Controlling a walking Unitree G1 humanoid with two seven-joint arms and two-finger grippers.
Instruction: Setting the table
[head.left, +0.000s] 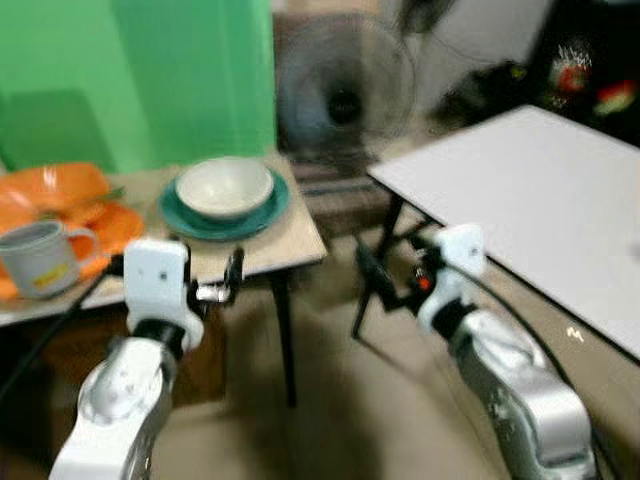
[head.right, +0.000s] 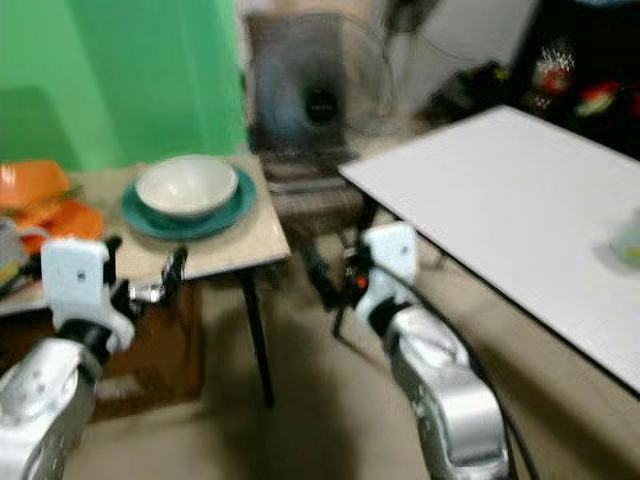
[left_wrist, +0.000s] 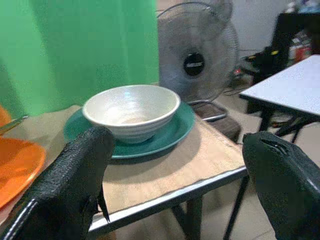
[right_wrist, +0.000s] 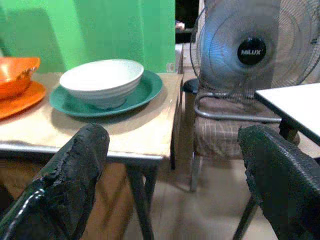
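While our left gripper (left_wrist: 175, 185) and right gripper (right_wrist: 170, 185) hang spread and empty, the white bowl (head.left: 224, 187) sits mouth-up on the green plate (head.left: 262, 213).

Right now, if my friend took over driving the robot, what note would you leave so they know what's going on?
Left gripper: open, holding nothing, at the near edge of the small wooden table.
Right gripper: open, holding nothing, in the gap between the two tables.
Things: a white bowl sits on a green plate on the small table. Orange dishes and a grey mug are further left on it.
Done: something already stands on the white table, at its right, as far as the blurry views show.
Left: probably pick up the bowl and plate and carry them to the white table.
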